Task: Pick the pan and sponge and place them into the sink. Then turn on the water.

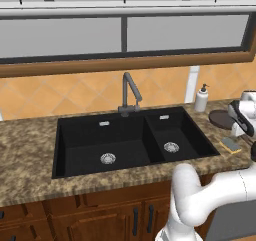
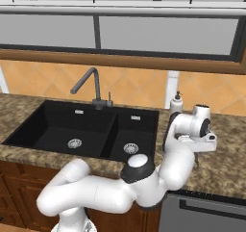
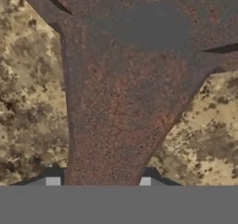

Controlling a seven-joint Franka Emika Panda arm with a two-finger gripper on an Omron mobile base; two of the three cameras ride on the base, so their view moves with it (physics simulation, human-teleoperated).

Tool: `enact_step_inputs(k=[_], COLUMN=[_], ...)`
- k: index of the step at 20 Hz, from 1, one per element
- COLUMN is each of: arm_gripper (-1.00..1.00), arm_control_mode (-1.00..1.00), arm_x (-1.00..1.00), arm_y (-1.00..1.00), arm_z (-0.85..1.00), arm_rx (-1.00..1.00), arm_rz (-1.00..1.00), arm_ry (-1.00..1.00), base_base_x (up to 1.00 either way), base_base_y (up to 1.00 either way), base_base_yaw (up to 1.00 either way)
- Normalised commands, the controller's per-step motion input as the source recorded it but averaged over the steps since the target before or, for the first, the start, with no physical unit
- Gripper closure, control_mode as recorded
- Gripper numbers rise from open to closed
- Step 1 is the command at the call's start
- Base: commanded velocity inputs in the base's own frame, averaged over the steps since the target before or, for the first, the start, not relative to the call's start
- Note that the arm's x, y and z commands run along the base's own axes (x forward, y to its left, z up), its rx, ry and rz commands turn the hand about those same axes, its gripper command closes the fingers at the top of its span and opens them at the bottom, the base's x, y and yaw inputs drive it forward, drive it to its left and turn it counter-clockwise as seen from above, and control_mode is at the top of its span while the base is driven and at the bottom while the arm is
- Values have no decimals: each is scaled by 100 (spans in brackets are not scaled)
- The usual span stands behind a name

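Observation:
The dark brown pan (image 1: 219, 118) lies on the counter right of the black sink (image 1: 80, 157), partly behind my hand. In the hand view its rusty brown handle (image 3: 116, 125) runs up the middle and widens toward the bowl. My gripper (image 3: 99, 181) points down over that handle, and its two fingertips (image 3: 53, 181) press against the handle's sides, shut on it. From the left base view the gripper (image 1: 244, 133) is at the counter's far right. The yellow sponge (image 1: 230, 144) with its dark scrub layer lies just in front of the pan, near the sink's right rim.
A dark grey gooseneck faucet (image 1: 129, 92) stands behind the divider of the two basins. A white soap dispenser (image 1: 201, 99) stands at the backsplash just left of the pan. Speckled brown counter (image 1: 25, 155) surrounds the sink.

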Motion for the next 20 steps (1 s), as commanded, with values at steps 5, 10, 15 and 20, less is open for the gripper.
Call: enact_step_inputs(k=[5,10,15,20], arm_gripper=[100,100,100,100], arm_control_mode=[-100,-100,-100,-100], arm_x=[-40,-22,-27,-37], arm_y=[-8,10,35,55], arm_z=[-20,0,22,50], arm_rx=[9,6,11,6], arm_rz=[8,10,3,0], arm_ry=[-9,-31,-40,-45], base_base_x=[0,0,0,0], base_base_y=[0,0,0,0], base_base_yaw=[0,0,0,0])
